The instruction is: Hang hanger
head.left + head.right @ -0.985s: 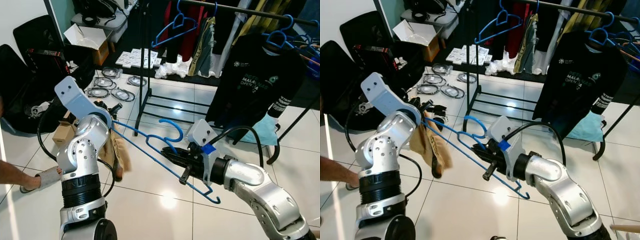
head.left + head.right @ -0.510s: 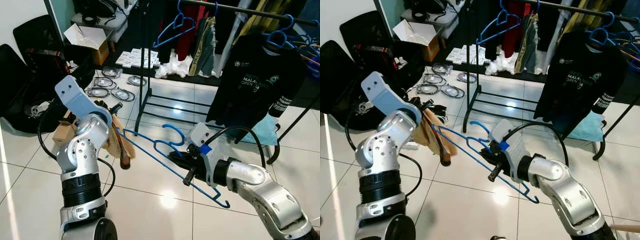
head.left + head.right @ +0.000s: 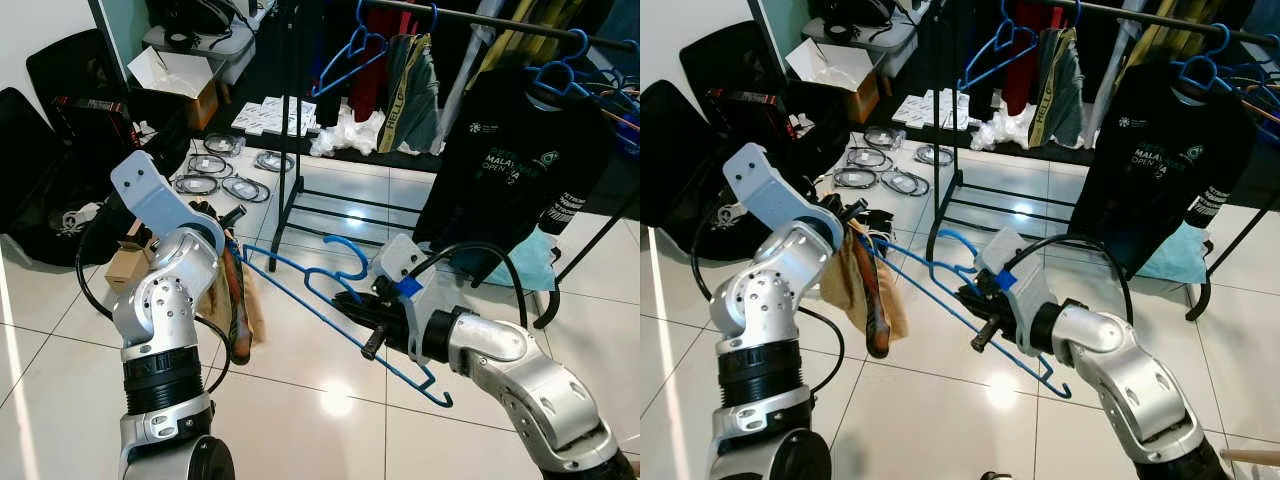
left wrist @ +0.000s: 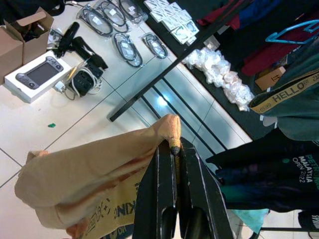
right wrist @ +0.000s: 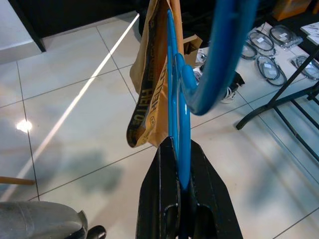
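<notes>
A blue plastic hanger [image 3: 318,305] is held level over the tiled floor between my two arms. My right gripper [image 3: 348,304] is shut on its upper bar near the hook; in the right wrist view the fingers [image 5: 160,189] clamp the blue bar. A tan cloth [image 3: 234,308] with dark lettering hangs from my left gripper. My left gripper [image 4: 172,145] is shut on the cloth's top edge. Behind stands the black clothes rail [image 3: 480,18], with blue hangers [image 3: 345,52] and a black T-shirt [image 3: 512,160] on it.
The rack's black base bars [image 3: 310,218] lie on the floor just behind the hanger. Coiled cables [image 3: 218,178], a cardboard box [image 3: 186,82] and black bags [image 3: 60,130] crowd the left. A small brown box [image 3: 125,265] sits by my left arm.
The right gripper and hanger have stayed about where they were. The tan cloth has swung in my left gripper. A person's leg at the lower left has left the view.
</notes>
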`<state>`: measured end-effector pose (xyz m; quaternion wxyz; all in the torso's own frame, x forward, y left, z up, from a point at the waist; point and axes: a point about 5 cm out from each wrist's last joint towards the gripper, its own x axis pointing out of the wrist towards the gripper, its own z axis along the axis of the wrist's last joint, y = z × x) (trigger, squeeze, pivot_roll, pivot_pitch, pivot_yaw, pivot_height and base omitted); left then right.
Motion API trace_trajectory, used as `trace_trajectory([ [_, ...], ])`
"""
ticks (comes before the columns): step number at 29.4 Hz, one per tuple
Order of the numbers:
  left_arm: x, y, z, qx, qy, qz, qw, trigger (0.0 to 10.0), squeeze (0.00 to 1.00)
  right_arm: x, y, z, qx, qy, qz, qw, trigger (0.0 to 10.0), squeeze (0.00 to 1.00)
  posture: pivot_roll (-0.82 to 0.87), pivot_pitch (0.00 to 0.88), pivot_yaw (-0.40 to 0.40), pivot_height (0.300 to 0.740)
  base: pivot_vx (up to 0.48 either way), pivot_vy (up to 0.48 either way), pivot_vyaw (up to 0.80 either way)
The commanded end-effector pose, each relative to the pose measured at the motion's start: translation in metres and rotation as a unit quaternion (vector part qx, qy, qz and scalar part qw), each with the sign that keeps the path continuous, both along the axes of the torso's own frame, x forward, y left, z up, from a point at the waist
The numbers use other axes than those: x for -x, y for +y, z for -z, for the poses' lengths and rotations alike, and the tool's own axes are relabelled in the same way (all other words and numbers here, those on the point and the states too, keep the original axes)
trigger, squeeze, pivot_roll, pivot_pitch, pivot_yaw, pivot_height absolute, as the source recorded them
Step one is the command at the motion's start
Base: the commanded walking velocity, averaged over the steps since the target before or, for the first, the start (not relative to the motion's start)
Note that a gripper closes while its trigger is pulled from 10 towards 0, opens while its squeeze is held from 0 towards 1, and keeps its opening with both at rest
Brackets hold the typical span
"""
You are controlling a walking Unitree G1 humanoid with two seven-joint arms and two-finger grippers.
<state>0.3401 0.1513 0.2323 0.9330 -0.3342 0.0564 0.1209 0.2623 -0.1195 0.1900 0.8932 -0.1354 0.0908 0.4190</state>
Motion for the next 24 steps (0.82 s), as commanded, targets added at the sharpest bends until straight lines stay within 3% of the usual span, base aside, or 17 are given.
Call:
trace_trajectory([
  [1,0.002,-0.004,-0.003,0.015,-0.006,0.006,1.000,10.0,0.00,-0.001,0.000,0.000,-0.008,0.007,0.003,1.000,10.0,0.00,-0.07,0.151,-0.014,0.740,0.000,0.000,0.00],
  [14,0.001,-0.015,-0.006,0.050,-0.002,0.026,0.998,10.0,0.00,-0.012,0.003,-0.002,-0.011,-0.007,0.027,1.000,10.0,0.00,-0.06,0.151,-0.011,0.740,0.000,0.000,0.00],
  [24,0.005,-0.036,-0.006,0.096,0.001,0.082,0.992,10.0,0.00,-0.024,0.013,-0.010,-0.020,-0.033,0.029,0.999,10.0,0.00,-0.05,0.150,-0.011,0.740,0.000,0.000,0.00],
])
